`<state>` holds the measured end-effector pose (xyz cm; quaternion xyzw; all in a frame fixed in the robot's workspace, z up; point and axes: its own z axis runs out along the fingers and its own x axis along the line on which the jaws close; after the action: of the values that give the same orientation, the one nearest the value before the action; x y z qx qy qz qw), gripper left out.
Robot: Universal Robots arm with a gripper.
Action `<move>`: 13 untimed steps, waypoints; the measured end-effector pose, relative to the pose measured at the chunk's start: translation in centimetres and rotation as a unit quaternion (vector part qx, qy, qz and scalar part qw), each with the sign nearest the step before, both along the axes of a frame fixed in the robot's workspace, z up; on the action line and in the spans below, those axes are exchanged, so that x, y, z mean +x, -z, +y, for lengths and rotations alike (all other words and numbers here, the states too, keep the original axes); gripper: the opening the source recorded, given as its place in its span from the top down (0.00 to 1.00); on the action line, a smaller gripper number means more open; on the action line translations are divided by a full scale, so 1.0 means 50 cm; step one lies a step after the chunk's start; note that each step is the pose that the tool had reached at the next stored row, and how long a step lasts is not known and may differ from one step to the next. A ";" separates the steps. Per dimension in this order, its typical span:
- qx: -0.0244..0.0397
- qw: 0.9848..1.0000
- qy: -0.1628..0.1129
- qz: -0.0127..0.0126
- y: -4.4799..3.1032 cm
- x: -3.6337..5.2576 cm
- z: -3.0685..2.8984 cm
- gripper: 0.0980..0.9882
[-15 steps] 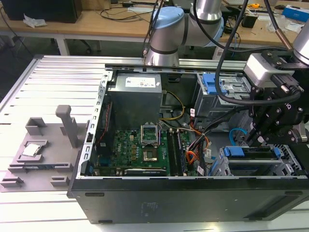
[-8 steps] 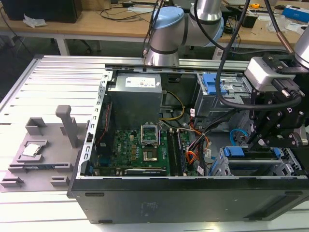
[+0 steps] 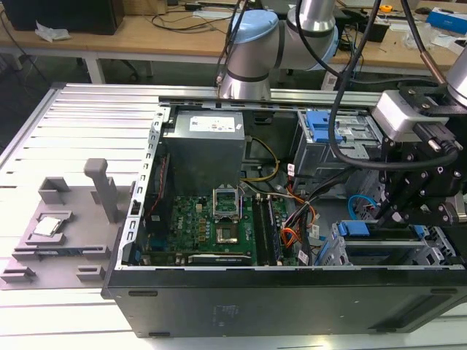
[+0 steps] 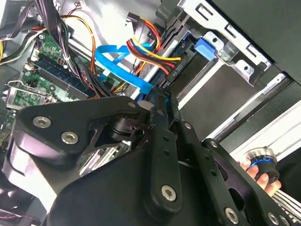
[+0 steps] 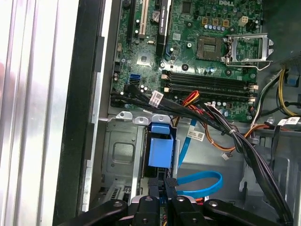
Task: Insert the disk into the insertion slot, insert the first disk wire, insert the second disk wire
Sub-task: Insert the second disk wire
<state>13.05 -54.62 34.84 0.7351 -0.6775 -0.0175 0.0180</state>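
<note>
The disk sits in the insertion slot (image 3: 438, 251), a silver-grey cage (image 5: 120, 155); its bright blue frame (image 5: 160, 149) (image 3: 357, 228) shows at the end. My gripper (image 5: 162, 181) (image 4: 159, 96) (image 3: 383, 215) hangs right over that end, fingers nearly closed. The second disk wire (image 5: 204, 184) (image 4: 124, 70), a flat blue cable, loops round and ends at my fingertips; its plug is hidden there. The first disk wire (image 4: 150, 49), orange-red strands, runs to a dark plug (image 4: 171, 70) against the disk's end.
The open computer case holds a green motherboard (image 3: 208, 226), a grey power supply (image 3: 204, 146) and black cable bundles (image 5: 225, 129) beside my gripper. A grey metal box with a blue latch (image 3: 321, 127) stands behind. A hand (image 4: 261, 175) shows past the case edge.
</note>
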 end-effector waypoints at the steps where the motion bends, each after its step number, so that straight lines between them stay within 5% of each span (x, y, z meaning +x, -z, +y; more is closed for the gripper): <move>1: 0.000 1.000 0.000 0.000 0.001 0.001 0.000 0.93; 13: 0.000 1.000 0.000 0.000 0.009 0.006 0.005 0.93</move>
<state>13.35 -54.36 34.37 0.7351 -0.6775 -0.0176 0.0179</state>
